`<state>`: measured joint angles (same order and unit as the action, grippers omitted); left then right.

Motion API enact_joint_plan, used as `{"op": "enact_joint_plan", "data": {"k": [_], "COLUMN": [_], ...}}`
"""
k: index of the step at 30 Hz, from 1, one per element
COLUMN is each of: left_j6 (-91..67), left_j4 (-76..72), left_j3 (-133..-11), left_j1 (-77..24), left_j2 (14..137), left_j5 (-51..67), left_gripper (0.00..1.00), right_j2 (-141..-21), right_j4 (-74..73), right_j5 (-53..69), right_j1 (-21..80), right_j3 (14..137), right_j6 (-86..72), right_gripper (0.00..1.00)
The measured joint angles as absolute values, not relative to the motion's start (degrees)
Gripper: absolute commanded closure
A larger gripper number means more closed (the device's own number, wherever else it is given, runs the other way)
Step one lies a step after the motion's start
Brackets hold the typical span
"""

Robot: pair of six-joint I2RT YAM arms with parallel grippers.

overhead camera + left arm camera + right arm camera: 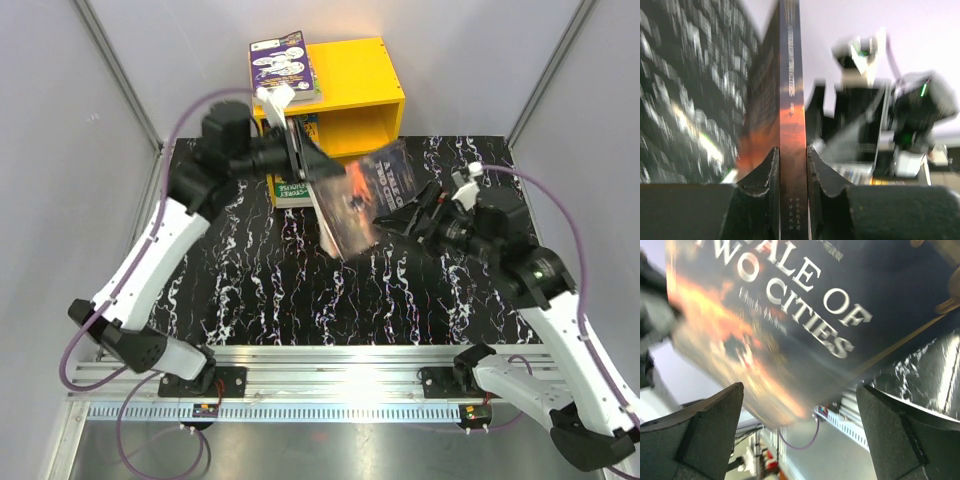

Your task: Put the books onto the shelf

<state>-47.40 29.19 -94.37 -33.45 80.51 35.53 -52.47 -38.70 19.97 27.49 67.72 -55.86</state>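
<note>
The dark book "A Tale of Two Cities" hangs tilted in the air above the black marbled table, in front of the yellow shelf. My left gripper is shut on its spine, one finger pressed against each side. The right gripper stands open just right of the book; in the right wrist view the cover fills the space above the wide-apart fingers, and nothing lies between them. A purple-covered book lies on top of the shelf at its left.
A green book lies flat inside the shelf under my left gripper, at the shelf's lower left. Grey walls close in the back and both sides. The right arm shows blurred in the left wrist view.
</note>
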Motion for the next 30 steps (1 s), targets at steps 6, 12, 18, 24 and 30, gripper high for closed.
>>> {"op": "enact_joint_plan", "data": {"k": [6, 12, 18, 24, 30], "left_j6": [-51.5, -66.8, -78.2, -72.9, -57.1], "left_j4": [25.6, 5.1, -6.1, -4.0, 7.7], "left_j3": [-121.1, -131.4, -137.3, -124.2, -83.3], "left_j1": [-21.7, -12.3, -9.1, -7.1, -4.4], "left_j2": [91.7, 100.3, 108.6, 102.7, 75.9], "left_j5": [38.9, 39.2, 36.1, 38.9, 38.0], "left_gripper": [1.0, 1.0, 0.91, 0.01, 0.01], "right_j2": [-44.7, -37.1, -36.9, -38.9, -47.4], "right_j4": [-44.1, -49.3, -53.9, -55.4, -50.2], "right_j5": [15.9, 13.9, 12.5, 11.4, 17.6], "right_j1": [27.5, 27.5, 27.5, 27.5, 27.5], "right_j3": [73.0, 69.2, 66.6, 66.7, 59.4], "right_j6": [-52.7, -53.0, -53.2, -51.2, -50.7], "right_gripper": [0.0, 0.0, 0.0, 0.0, 0.0]}}
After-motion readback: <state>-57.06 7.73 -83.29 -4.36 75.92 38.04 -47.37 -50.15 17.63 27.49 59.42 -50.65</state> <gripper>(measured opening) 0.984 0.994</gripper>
